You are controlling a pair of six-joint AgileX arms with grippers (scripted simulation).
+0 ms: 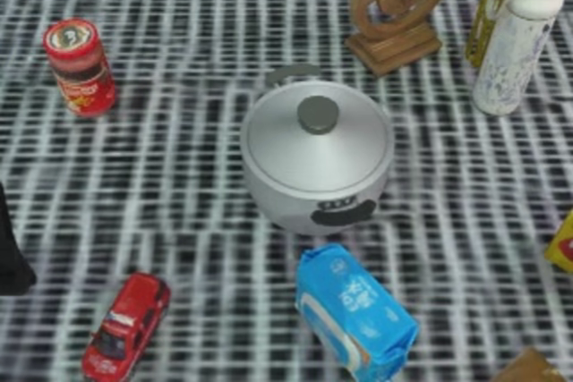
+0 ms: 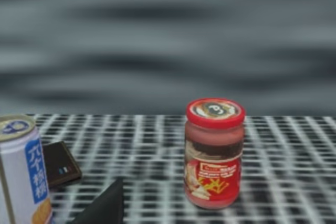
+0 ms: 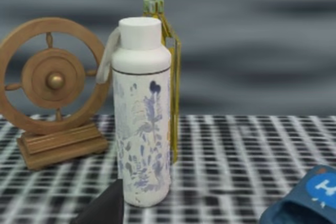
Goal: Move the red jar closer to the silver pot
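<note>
We find the red jar (image 1: 80, 67) upright at the table's (image 1: 179, 212) far left, lid on over dark contents, long axis vertical, well apart from the silver pot (image 1: 315, 155) at centre, whose domed lid is seated so nothing inside shows. Our left arm (image 1: 12, 252) appears only as a dark shape at the left edge, our right arm is out of the top view — we cannot tell how either gripper's fingers stand. Nearer us lie a red toy car (image 1: 126, 326) and a blue packet (image 1: 355, 312); at far right stands a white bottle (image 1: 517, 38), capped.
</note>
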